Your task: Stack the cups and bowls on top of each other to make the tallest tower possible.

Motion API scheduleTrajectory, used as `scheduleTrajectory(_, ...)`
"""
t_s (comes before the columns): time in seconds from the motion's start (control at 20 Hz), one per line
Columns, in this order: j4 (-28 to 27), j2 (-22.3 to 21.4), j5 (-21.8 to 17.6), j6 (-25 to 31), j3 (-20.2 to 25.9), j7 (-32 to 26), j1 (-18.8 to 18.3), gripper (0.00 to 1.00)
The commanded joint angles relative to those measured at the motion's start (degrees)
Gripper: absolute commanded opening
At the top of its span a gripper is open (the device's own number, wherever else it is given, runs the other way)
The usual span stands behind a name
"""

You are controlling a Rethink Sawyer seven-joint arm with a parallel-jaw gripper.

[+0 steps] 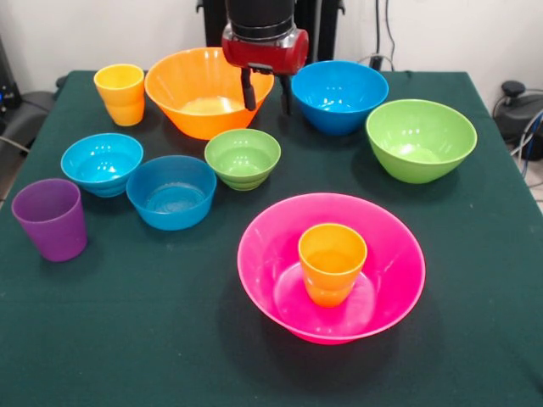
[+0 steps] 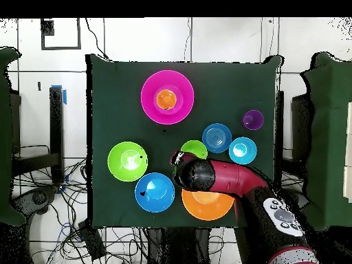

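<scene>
End effector [image 1: 268,95] partly masking orange bowl [image 1: 199,93]

A cup [image 1: 332,261] stands inside the big bowl [image 1: 331,268] at lower right of the table [image 1: 127,339]. Another cup [image 1: 51,219] sits far left. Three small bowls [image 1: 174,192] cluster mid-left; larger bowls [image 1: 339,96] line the top.
</scene>
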Motion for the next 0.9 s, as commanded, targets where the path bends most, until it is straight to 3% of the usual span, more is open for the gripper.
scheduleTrajectory(0.05,1.36,-0.01,1.55,1.12,1.90,5.50,2.21,1.00)
scheduleTrajectory(0.5,2.86,-5.32,3.09,6.90,2.81,3.69,1.49,1.00)
scheduleTrajectory(0.9,10.94,-8.36,4.72,2.45,-0.19,7.82,1.56,1.00)
